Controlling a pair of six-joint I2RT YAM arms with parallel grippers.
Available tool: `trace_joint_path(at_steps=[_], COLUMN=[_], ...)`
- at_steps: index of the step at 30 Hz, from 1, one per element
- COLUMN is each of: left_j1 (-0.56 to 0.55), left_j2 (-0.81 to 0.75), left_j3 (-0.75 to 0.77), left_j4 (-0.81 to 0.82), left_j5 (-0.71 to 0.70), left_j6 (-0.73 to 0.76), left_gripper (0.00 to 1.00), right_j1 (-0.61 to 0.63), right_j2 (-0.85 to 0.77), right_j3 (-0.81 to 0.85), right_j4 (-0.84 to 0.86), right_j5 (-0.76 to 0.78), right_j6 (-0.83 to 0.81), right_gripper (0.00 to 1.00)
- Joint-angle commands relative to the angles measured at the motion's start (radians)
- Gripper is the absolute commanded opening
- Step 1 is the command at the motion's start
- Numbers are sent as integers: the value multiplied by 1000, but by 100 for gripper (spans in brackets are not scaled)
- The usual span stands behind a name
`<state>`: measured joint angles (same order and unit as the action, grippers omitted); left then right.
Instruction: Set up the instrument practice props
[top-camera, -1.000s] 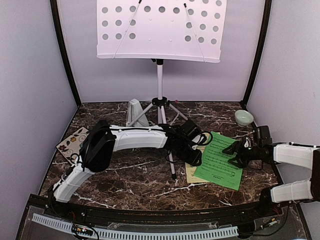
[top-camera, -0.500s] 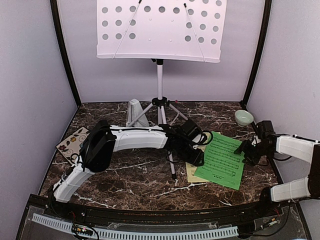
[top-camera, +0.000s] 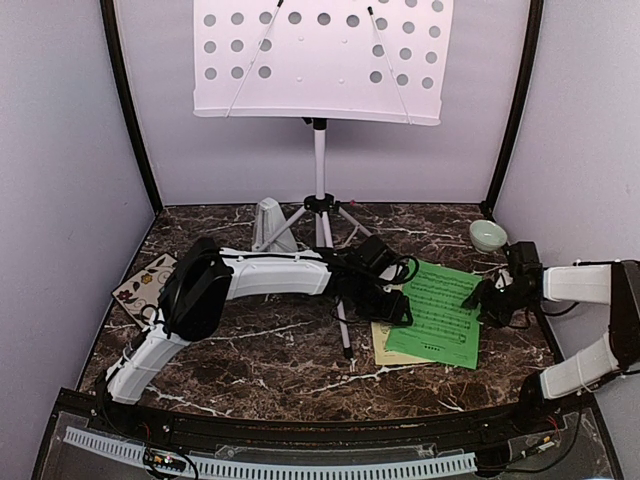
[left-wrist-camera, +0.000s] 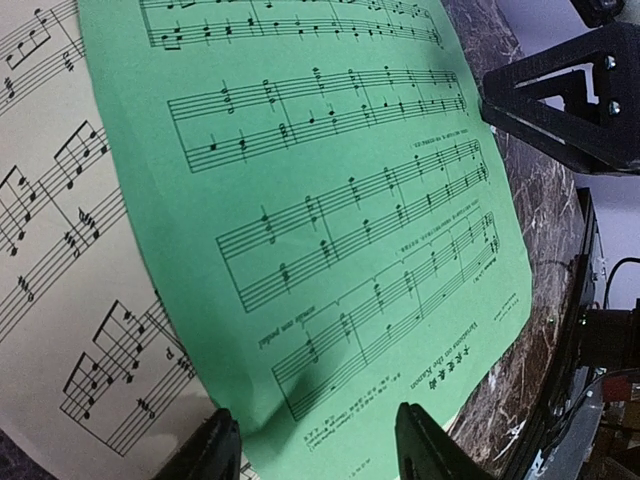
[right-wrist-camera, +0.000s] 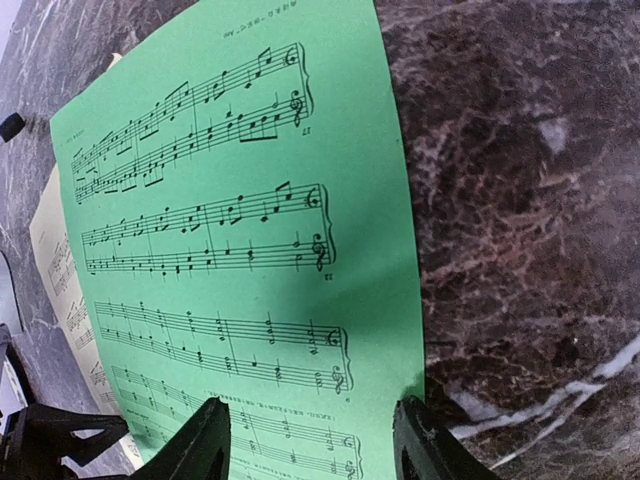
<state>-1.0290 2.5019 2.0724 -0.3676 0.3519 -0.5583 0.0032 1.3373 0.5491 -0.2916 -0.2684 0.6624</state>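
On the marble table (top-camera: 250, 340), right of center, the green sheet (top-camera: 437, 315) lies flat, overlapping the pale-yellow sheet (top-camera: 383, 346). The left gripper (left-wrist-camera: 315, 448) sits over its left edge and the right gripper (right-wrist-camera: 312, 440) over its right edge. Each has its 2 fingers spread apart, gripping nothing. At the back stands the white music stand (top-camera: 320, 150), with the grey metronome (top-camera: 268, 222) beside its legs.

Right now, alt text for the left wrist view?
A green music sheet fills the view, lying partly over a yellow sheet on a dark marble table. The open left gripper frames the green sheet's near corner; the right gripper's black finger shows top right.
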Motion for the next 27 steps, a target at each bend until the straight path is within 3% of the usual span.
trace_joint_path(at_steps=[1,8,15,20,27], left_j1=[-2,-2,-1,-2,0], left_j2=[38,43,65,45,33], left_j3=[17,20,47,46,65], left_j4=[-37,45,46,91,48], left_j5=[35,70,73,63,36], left_j6=[-40,-86,-108,-116,-120], left_gripper=[56,56,56,63,44], right_j1=[24,63,73,76,79], right_j2=[82,123,82,81,28], right_j3=[-60,-60,-69,-56,-71], right_j4=[10,46,108,89,72], right_j5=[-14,-42,-173,-187,-209], right_j6=[-17,-17,39,37,37], right_gripper=[57,54,54,53,52])
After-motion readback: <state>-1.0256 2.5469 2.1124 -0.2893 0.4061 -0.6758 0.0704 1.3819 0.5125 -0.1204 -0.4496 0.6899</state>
